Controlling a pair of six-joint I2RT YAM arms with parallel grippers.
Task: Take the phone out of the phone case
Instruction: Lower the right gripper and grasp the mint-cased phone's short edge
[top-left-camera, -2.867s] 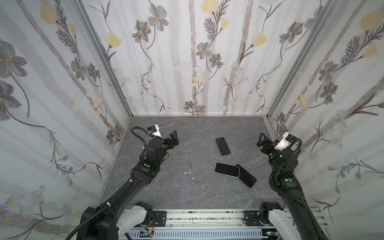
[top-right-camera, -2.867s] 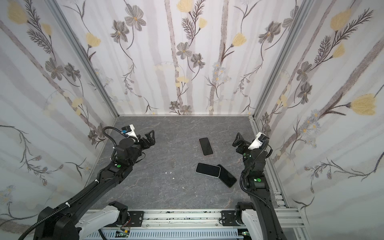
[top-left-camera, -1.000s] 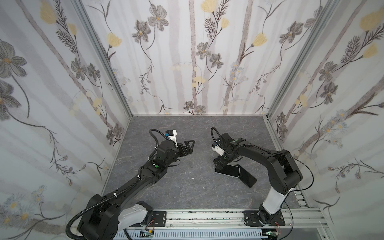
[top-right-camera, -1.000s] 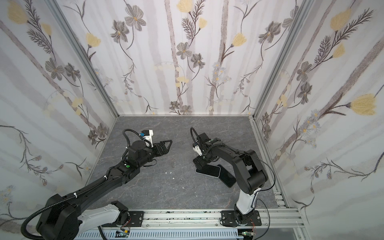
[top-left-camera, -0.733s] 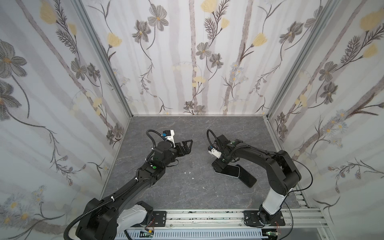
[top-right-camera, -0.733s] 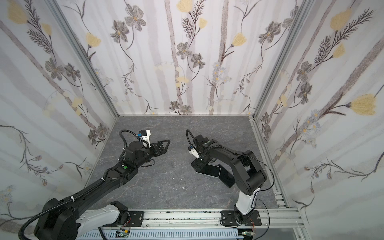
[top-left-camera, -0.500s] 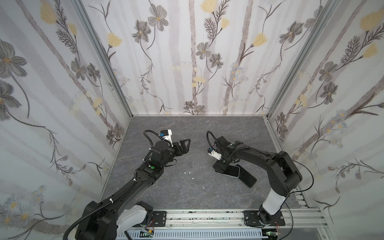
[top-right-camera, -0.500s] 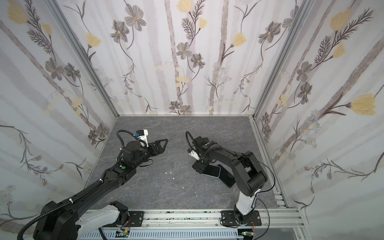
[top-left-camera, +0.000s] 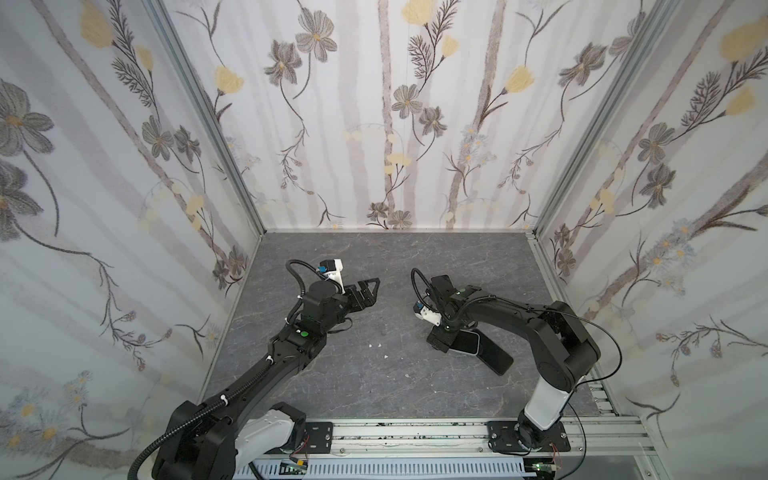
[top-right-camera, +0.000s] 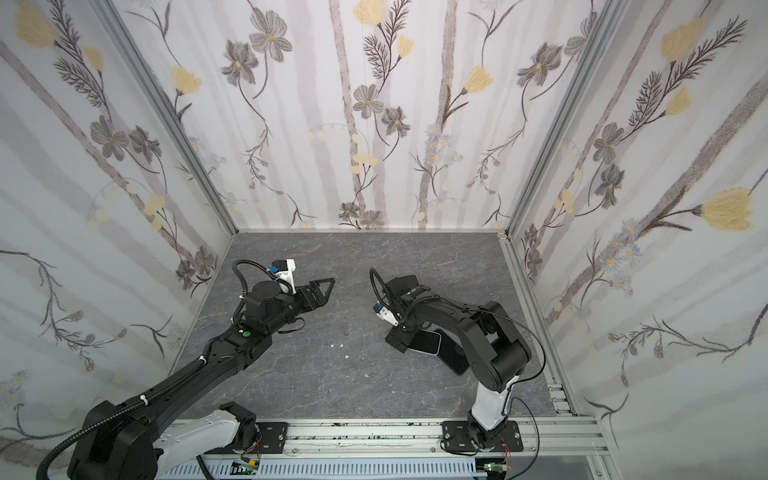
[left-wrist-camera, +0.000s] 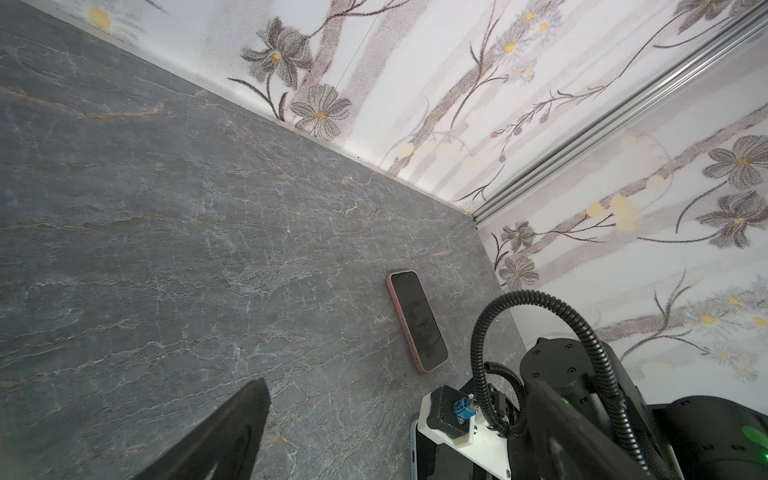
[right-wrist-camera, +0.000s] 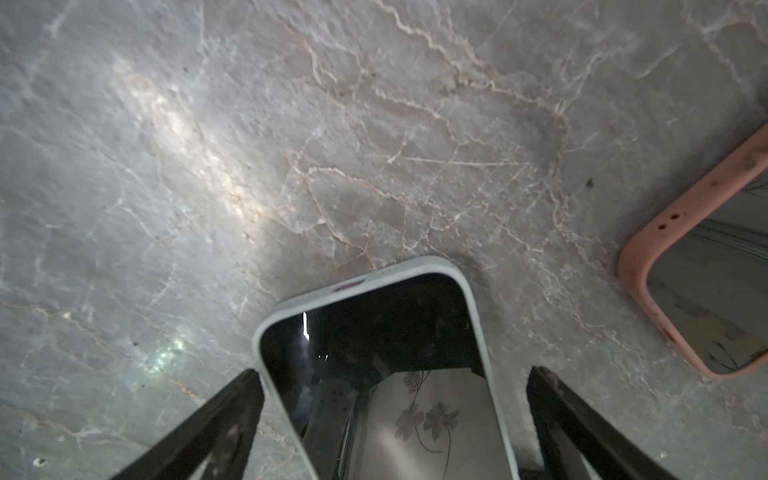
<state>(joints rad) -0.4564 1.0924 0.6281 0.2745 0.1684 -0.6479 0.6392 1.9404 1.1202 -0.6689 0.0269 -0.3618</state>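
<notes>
Grey slab (top-left-camera: 374, 374), three phones (right-wrist-camera: 374, 353) (right-wrist-camera: 706, 291), two hands (top-left-camera: 368, 293) (right-wrist-camera: 395, 372)

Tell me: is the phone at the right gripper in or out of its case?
In: the white case rims the dark screen of the phone, right wrist view.

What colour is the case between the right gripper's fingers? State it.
White case; clearest in the right wrist view.

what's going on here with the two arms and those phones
The right gripper sits low with its open jaws on either side of the phone in a pale case, which lies flat on the table; it has not closed on it yet. The left gripper hovers open and empty over the table's left half. A pink-cased phone lies nearby, untouched.
</notes>
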